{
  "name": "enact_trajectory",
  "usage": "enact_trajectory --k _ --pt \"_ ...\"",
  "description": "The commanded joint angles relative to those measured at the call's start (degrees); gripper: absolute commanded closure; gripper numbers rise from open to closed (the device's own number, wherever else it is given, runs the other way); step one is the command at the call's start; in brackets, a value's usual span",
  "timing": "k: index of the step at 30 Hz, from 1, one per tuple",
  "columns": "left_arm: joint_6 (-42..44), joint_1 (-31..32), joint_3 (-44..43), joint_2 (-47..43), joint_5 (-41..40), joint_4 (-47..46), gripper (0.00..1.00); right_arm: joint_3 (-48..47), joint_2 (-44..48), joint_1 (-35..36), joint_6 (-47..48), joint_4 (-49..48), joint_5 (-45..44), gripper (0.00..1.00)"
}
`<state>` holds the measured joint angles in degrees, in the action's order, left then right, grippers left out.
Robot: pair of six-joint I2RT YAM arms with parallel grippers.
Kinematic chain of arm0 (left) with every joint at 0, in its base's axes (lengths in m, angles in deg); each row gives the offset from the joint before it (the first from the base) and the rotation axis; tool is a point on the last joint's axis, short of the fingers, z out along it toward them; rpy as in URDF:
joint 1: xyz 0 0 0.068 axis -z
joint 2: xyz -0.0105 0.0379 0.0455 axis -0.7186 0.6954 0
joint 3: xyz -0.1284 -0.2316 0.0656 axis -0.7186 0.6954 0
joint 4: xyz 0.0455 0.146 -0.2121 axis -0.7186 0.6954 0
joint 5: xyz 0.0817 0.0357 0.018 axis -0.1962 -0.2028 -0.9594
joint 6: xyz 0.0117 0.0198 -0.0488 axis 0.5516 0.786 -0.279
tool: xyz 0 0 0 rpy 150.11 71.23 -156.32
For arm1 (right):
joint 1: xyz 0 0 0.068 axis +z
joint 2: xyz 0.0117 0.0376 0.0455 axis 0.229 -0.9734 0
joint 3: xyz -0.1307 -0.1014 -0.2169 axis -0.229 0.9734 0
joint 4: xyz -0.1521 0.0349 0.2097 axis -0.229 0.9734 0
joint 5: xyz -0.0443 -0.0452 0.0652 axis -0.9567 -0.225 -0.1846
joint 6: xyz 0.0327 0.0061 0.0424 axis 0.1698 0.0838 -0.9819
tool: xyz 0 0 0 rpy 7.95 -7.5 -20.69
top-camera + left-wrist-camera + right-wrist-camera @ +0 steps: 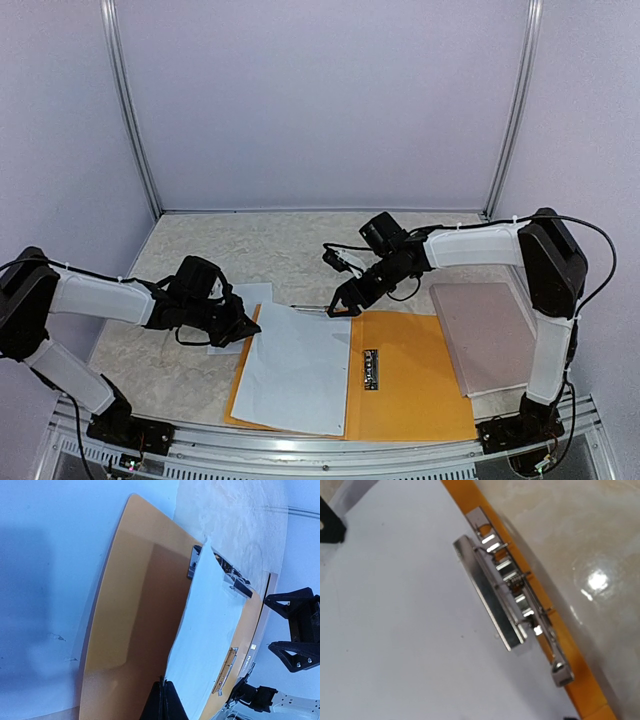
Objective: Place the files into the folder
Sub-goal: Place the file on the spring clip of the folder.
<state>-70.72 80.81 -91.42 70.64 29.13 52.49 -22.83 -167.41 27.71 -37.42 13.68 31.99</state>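
Left gripper (163, 701): jaws closed, pinching the left edge of the files (295, 370), which I hold slightly raised over the left half of the open folder (415, 385). Right gripper (345, 300): jaws wide apart, holding nothing, poised above the folder's far edge, over the metal clip (502, 600). The files' long axis runs from the folder's far edge to its near edge, top edge at the clip. The right arm is nearer, so I judge the clip falls to it
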Motion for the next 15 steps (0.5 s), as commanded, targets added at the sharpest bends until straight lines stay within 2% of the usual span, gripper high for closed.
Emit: enact_trajectory --k 1,15 --pt "0.96 -0.16 0.34 -0.17 -1.52 0.56 1.00 0.98 1.12 -0.66 -0.25 -0.86 -0.01 0.30" --pt "1.04 -0.23 -0.24 2.19 -0.75 -1.02 1.00 1.14 0.98 -0.60 -0.43 -0.85 0.08 0.31"
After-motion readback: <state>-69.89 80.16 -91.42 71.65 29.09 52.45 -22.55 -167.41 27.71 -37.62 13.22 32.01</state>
